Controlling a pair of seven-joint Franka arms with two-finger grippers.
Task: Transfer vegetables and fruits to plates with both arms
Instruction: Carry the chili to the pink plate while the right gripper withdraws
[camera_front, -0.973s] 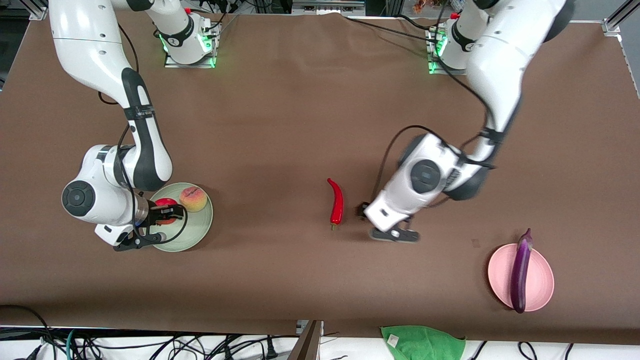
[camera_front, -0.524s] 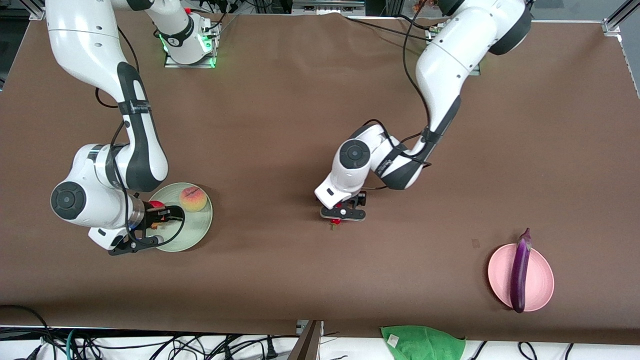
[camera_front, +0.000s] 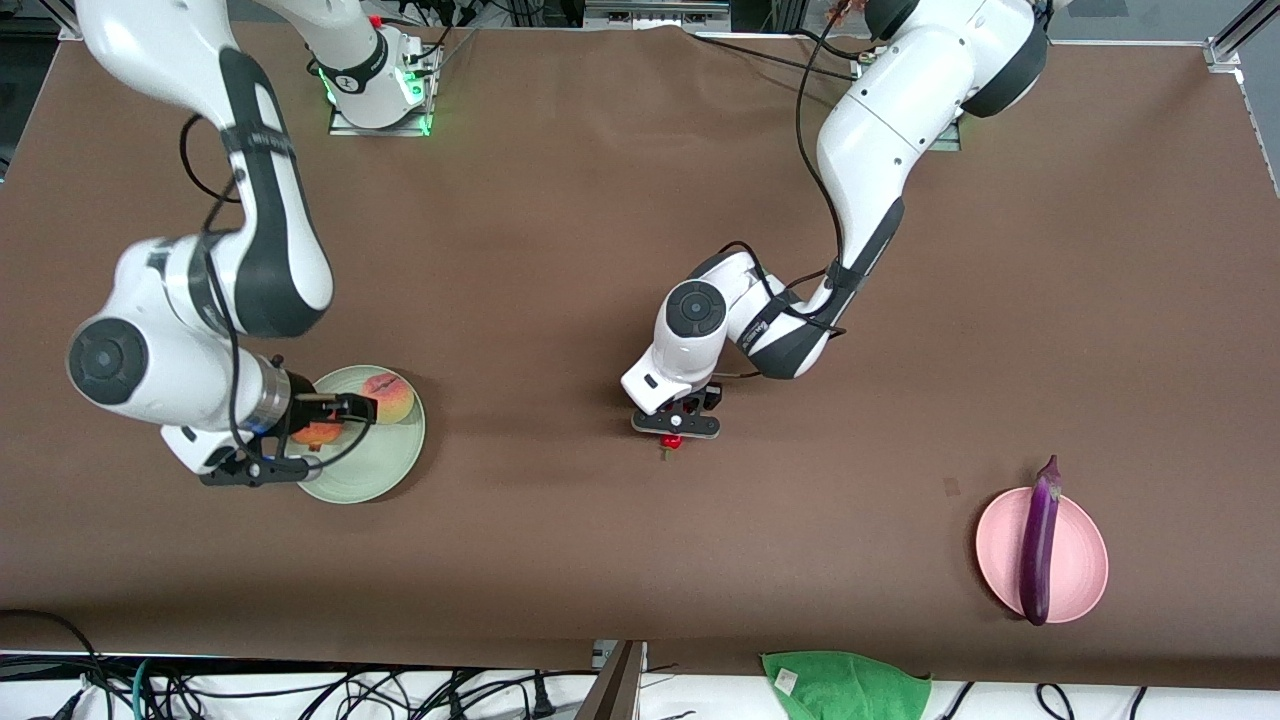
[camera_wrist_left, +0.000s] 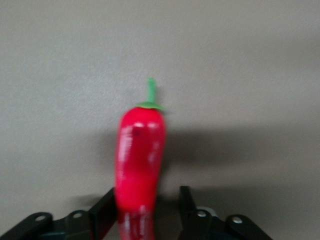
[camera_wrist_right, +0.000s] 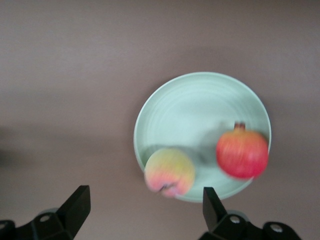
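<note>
Red chili pepper lies on the brown table near its middle, between the spread fingers of the left end effector, which is lowered over it without clamping it. Right end effector hangs over the mint green plate with its fingers wide apart, holding nothing. Peach and pomegranate-like fruit rest on this plate, apart. Toward the left arm's end of the table, the purple eggplant lies across the pink plate.
</note>
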